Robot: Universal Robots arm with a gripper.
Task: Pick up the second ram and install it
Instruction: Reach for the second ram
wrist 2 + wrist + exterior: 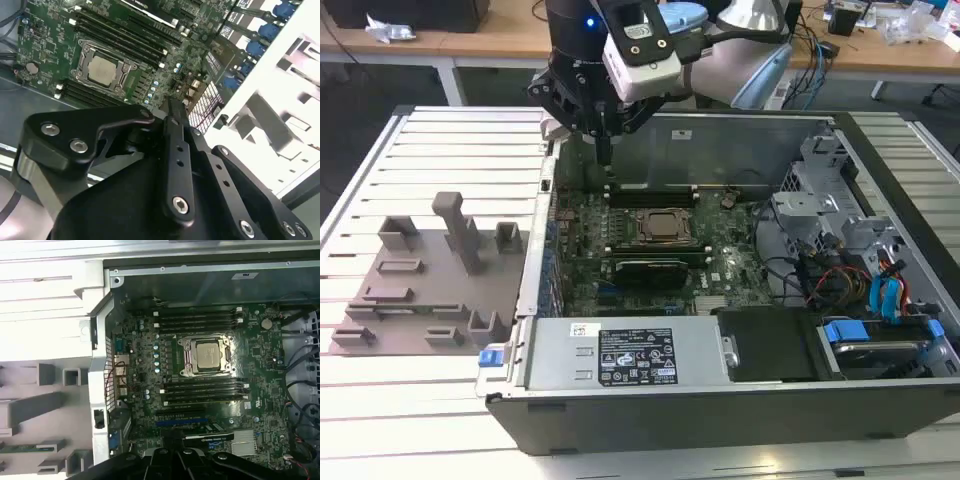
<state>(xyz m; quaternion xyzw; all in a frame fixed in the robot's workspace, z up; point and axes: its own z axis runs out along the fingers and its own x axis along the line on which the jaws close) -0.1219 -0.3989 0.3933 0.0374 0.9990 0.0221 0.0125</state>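
Hovering over the open computer case, the gripper hangs fingers-down above the motherboard. Straight beneath it is the end of a bank of dark memory slots, and the processor socket lies just beyond those. In the second wrist view the gripper shows its fingers drawn tight together. I see no green board between them, so I call it clenched on nothing.

So where's the second ram? It's well apart from the hand, outside the case wall, standing on its edge in a grey holder block on the grey tray. That makes sense as a staging spot. The blocks cradle each part so the fingers can come down over its top edge, and this stick has not yet been lifted.

Down below the hand, the slot banks flank the socket on both sides. I can't tell which slots are filled. The black expansion card sits well away from the gripper, clear of the slots.

By my read, the pick hasn't started. The hand is over the board while the stick waits on the tray, and it would need to open before it could take anything.
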